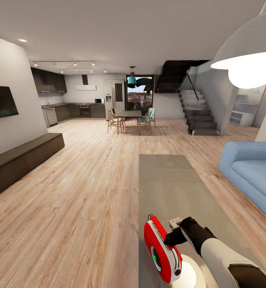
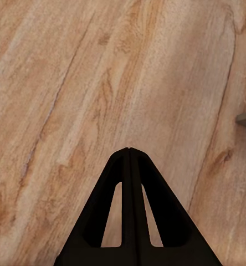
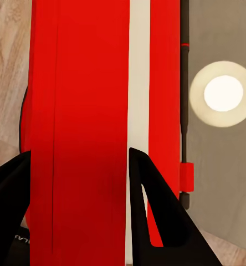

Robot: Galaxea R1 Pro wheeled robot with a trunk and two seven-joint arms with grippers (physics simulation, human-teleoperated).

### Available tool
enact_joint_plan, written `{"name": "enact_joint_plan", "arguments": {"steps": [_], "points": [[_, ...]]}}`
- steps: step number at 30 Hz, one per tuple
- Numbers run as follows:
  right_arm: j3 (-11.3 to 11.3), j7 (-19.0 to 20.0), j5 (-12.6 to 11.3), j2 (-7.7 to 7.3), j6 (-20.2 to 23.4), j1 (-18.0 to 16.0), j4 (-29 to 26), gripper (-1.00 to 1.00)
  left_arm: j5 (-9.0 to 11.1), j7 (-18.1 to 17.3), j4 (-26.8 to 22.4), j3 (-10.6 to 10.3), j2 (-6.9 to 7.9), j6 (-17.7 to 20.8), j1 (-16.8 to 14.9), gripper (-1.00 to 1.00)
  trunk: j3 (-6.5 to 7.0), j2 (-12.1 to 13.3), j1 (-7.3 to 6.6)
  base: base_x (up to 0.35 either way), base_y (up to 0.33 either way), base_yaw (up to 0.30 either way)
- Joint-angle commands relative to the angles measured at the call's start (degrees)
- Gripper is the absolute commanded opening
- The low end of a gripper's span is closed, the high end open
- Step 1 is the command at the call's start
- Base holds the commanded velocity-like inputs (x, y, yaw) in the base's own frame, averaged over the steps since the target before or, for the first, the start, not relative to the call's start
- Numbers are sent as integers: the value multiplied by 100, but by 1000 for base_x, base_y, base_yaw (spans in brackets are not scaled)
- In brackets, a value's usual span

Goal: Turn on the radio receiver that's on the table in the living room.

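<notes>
Radio receiver (image 1: 161, 251) is held in the right tool above the near end of the long grey surface (image 1: 169, 180), red shell, red face with a green-centred dial, white band round the side, thin handle on top. Bright lamp reflection on the gloss just beside it. Right tool (image 1: 173, 237) at its top edge; in the right wrist view the fingers (image 3: 150, 205) spread wide, straddling the red body (image 3: 84, 127). Left tool (image 2: 129, 152) pressed together over the plank floor (image 2: 73, 83). Blue sofa (image 1: 253, 176) to the right, dark bench cabinet (image 1: 21, 158) along the left wall.

Red radio receiver (image 1: 161, 250) held above table (image 1: 169, 180)
</notes>
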Motion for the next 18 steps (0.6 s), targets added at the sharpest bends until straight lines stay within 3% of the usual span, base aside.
{"name": "enact_joint_plan", "arguments": {"steps": [1,4,14,18], "points": [[-9,4,-25,0,3,-2,-2,-100,0,0,1,0,0,0,0,-100,-18,-40,22,0,0,0],[-9,4,-25,0,3,-2,0,-100,0,0,-1,0,0,0,0,-100,-71,-161,88,0,0,0],[-9,4,-25,0,3,-3,-2,-100,0,0,-1,0,0,0,0,-100,-71,-161,88,0,0,0],[-9,4,-25,0,3,-2,4,-100,0,0,0,0,-6,0,0,-100,-143,-321,176,0,0,0]]}}
